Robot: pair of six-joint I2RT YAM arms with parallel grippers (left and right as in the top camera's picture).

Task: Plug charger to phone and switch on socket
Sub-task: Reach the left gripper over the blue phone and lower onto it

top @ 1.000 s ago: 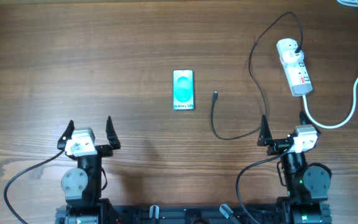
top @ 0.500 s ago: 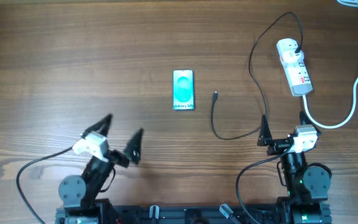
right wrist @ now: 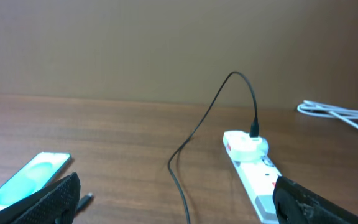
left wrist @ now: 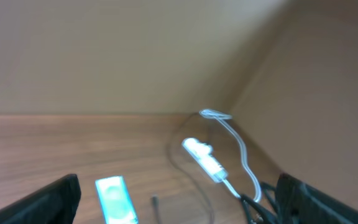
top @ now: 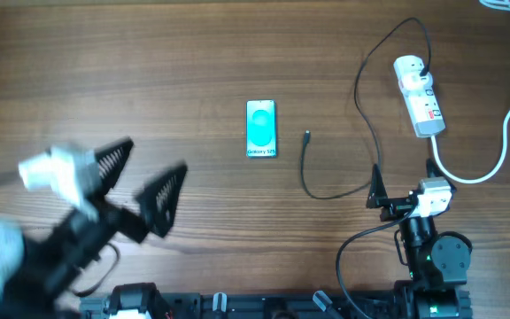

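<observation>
Judging by the scene, the opening reach is in hand, with nothing gripped yet. The left gripper [top: 140,177] hangs blurred, fingers spread wide, and the phone [top: 261,128] lies ahead to its right. The right gripper [top: 404,180] is also wide. The charger [top: 306,136] plug lies ahead-left of it, the socket [top: 419,106] just ahead. The next move likely calls for pinching the plug and lining it up with the phone's port.

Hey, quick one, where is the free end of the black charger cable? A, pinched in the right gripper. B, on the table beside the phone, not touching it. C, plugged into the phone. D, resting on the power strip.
B: the charger plug lies on the table with a clear gap to the phone.
</observation>
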